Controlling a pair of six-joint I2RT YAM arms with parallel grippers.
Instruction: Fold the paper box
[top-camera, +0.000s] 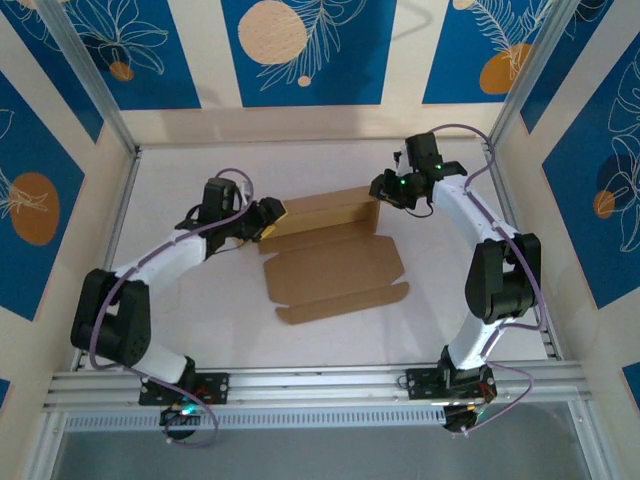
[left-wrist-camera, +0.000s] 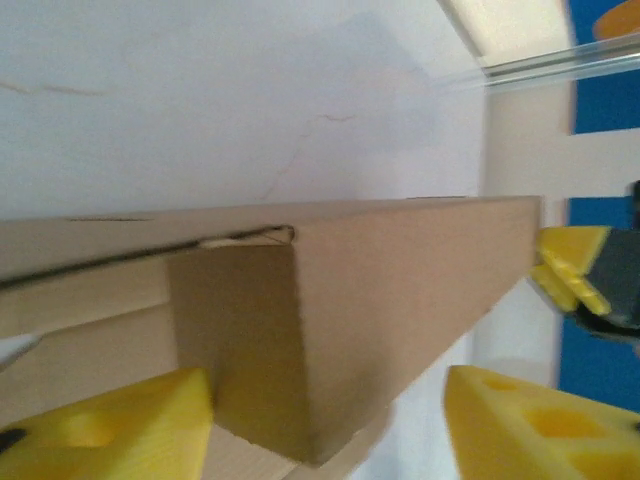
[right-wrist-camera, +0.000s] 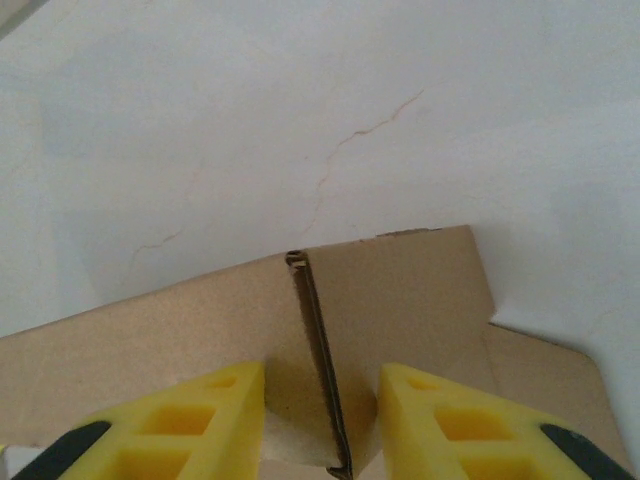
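L gripper (left-wrist-camera: 328, 400) straddles paper box (left-wrist-camera: 400, 280) end, jaws apart; R gripper (right-wrist-camera: 322, 385) partly open.

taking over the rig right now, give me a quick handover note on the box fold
Left claw: open, straddling the left end of the raised wall.
Right claw: partly open, straddling the corner at that wall's right end.
Paper box: on the table, between the two arms.
Done: the far long wall is folded up and standing.
Left: the base panel and near flap lie flat; the other sides are not yet folded up.
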